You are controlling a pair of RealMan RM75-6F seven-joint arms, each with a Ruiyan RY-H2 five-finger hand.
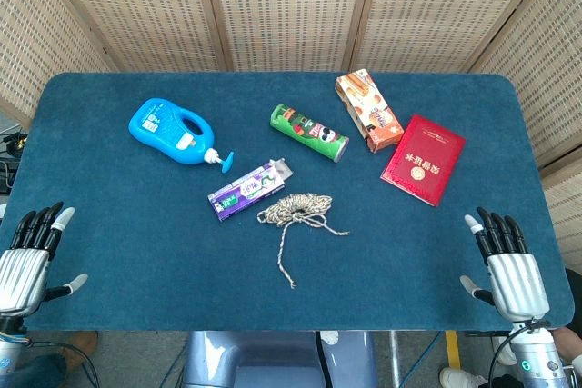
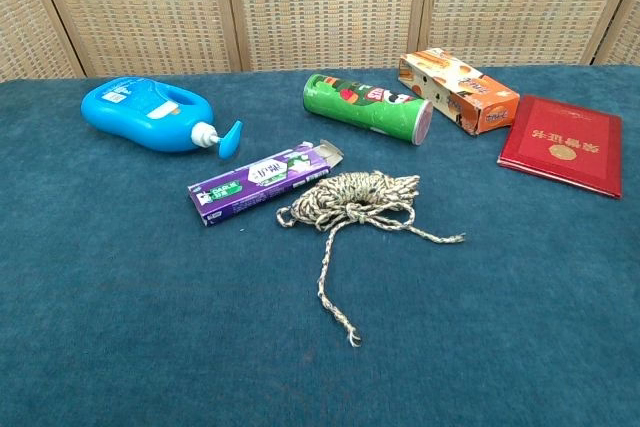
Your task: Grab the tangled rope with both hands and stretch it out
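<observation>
The tangled rope [image 1: 297, 209] [image 2: 357, 198] is a pale braided bundle lying mid-table on the blue cloth, with one loose end trailing toward the front and another to the right. My left hand [image 1: 29, 256] hovers at the table's front left corner, fingers spread and holding nothing. My right hand [image 1: 506, 267] is at the front right corner, fingers straight and apart, also holding nothing. Both hands are far from the rope. Neither hand shows in the chest view.
A purple toothpaste box [image 1: 249, 189] lies just left of the rope, nearly touching it. Behind are a blue pump bottle [image 1: 172, 131], a green chips can [image 1: 309, 132], an orange snack box [image 1: 368, 110] and a red booklet [image 1: 423, 158]. Woven screens stand behind the table.
</observation>
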